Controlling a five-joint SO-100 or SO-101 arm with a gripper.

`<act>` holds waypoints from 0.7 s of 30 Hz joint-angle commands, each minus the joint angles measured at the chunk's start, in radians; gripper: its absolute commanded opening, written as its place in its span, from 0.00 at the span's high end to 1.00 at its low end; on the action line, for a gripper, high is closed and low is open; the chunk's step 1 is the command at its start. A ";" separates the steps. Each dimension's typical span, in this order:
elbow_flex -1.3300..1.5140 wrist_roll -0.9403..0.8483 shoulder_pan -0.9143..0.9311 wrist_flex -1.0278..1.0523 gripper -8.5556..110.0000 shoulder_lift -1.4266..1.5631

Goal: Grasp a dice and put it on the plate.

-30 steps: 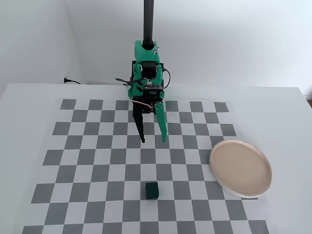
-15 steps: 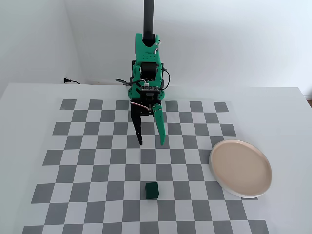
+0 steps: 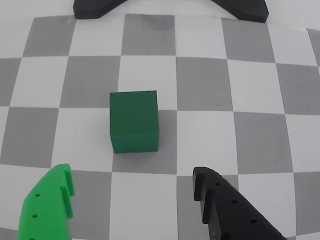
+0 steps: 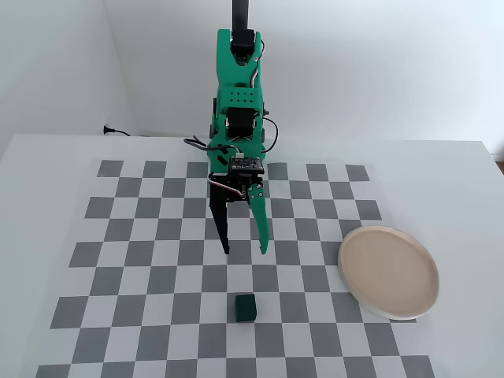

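Your claw point(image 4: 245, 252) hangs over the checkered mat point(image 4: 142, 236) with its two fingers spread apart and nothing between them. In the fixed view the black finger point(image 4: 221, 224) is on the left and the green finger point(image 4: 260, 220) on the right, both pointing down toward the near side of the surface point(image 4: 47, 165).

You have the dice point(image 4: 246, 308) sitting on the mat nearer to the camera than the fingertips, apart from them, roughly in line with the gap between the fingers. It rests flat and sits slightly askew to the squares of the mat.

In the wrist view the dice point(image 3: 134, 121) lies just beyond the fingertips, a little left of the middle of the picture. There the green finger point(image 3: 47, 210) comes in at the lower left and the black finger point(image 3: 227, 210) at the lower right, and neither touches the cube. The claw point(image 3: 132, 182) is clear of it.

You see the plate point(image 4: 388, 272) at the right of the fixed view, on the right edge of the mat, well apart from the dice and bare.
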 commanded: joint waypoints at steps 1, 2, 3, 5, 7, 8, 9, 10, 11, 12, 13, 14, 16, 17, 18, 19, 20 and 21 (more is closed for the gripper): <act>-0.147 -0.015 -0.012 -0.035 0.75 -0.089; -0.158 -0.021 -0.014 -0.049 0.75 -0.114; -0.170 -0.026 -0.017 -0.063 0.75 -0.135; -0.204 -0.028 -0.025 -0.061 0.75 -0.172; -0.236 -0.023 -0.034 -0.061 0.75 -0.207; -0.250 -0.023 -0.038 -0.069 0.75 -0.229; -0.264 -0.023 -0.043 -0.074 0.75 -0.252; -0.278 -0.023 -0.046 -0.080 0.75 -0.278; -0.287 -0.023 -0.049 -0.087 0.75 -0.302; -0.293 -0.025 -0.052 -0.103 0.75 -0.325; -0.298 -0.025 -0.055 -0.117 0.75 -0.347; -0.305 -0.026 -0.057 -0.124 0.75 -0.367; -0.318 -0.026 -0.061 -0.143 0.74 -0.403; -0.324 -0.025 -0.061 -0.149 0.73 -0.422; -0.331 -0.025 -0.061 -0.152 0.73 -0.437; -0.337 -0.025 -0.061 -0.152 0.72 -0.453; -0.339 -0.026 -0.058 -0.163 0.72 -0.465; -0.339 -0.028 -0.057 -0.172 0.72 -0.479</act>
